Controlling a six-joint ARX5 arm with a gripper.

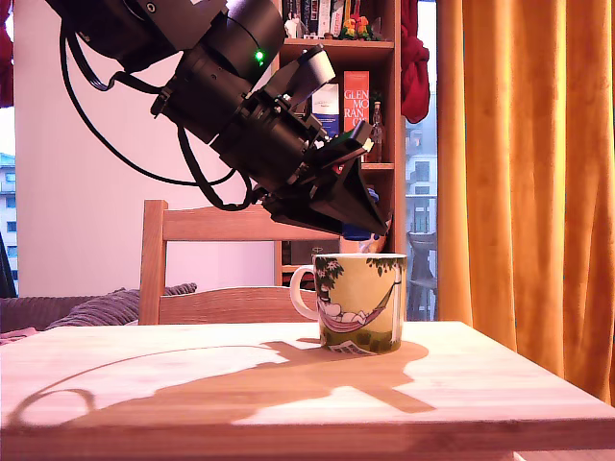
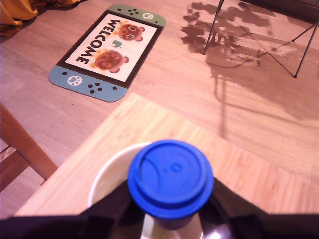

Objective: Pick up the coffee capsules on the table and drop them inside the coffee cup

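Gripper (image 1: 360, 229) clamped on 1 blue capsule (image 2: 170, 180), hovering right over the coffee cup (image 1: 361, 303)!

Count: one dark blue rimmed plastic coffee capsule (image 2: 171, 180). One yellow-green ceramic mug (image 1: 359, 302) with a cartoon hammock print. One pale wooden table (image 1: 173, 384). One wooden slatted chair (image 1: 207, 264). One black gripper (image 1: 370, 226).

A wooden chair with a slatted back (image 1: 207, 264) stands before a white wall (image 1: 86, 192). A tall wooden bookshelf (image 1: 351, 96) holds books, beside long orange curtains (image 1: 524, 173). On the wooden floor (image 2: 199, 84) lies a welcome doormat shaped like a game console (image 2: 107, 50).
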